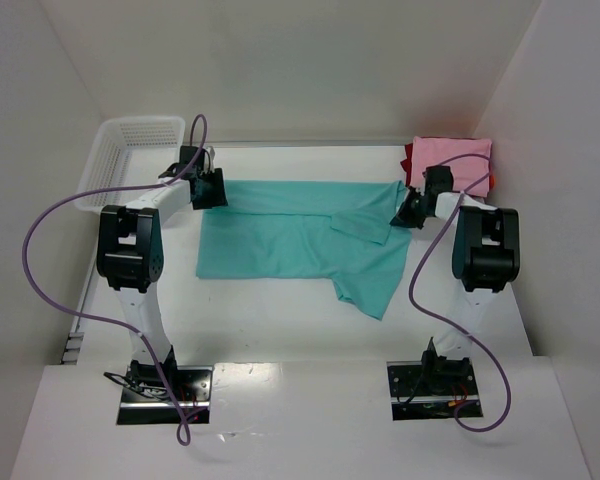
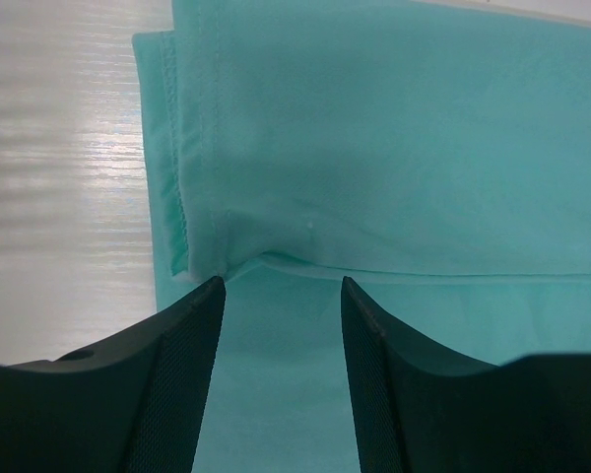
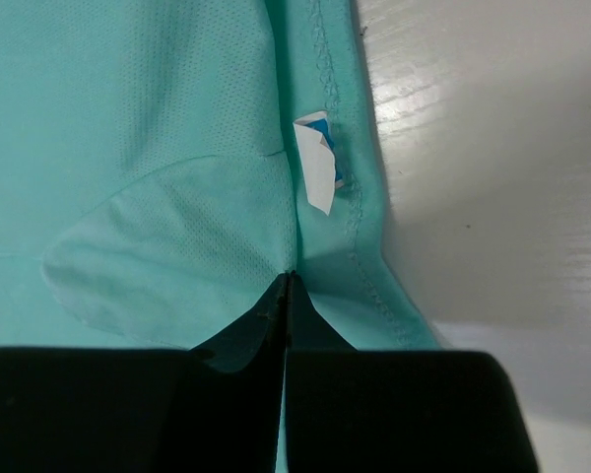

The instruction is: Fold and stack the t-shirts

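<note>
Mid-table, teal shirt (image 1: 290,235) lies spread, far edge folded over. My left gripper (image 1: 208,190) hangs at its far-left corner, jaws apart above hem. My right gripper (image 1: 412,212) sits at far-right edge, jaws pressed together, pinching teal cloth (white label (image 3: 317,168) just beyond tips). Folded pink shirt (image 1: 455,160) lies atop red shirt (image 1: 408,158), far-right corner.
</note>
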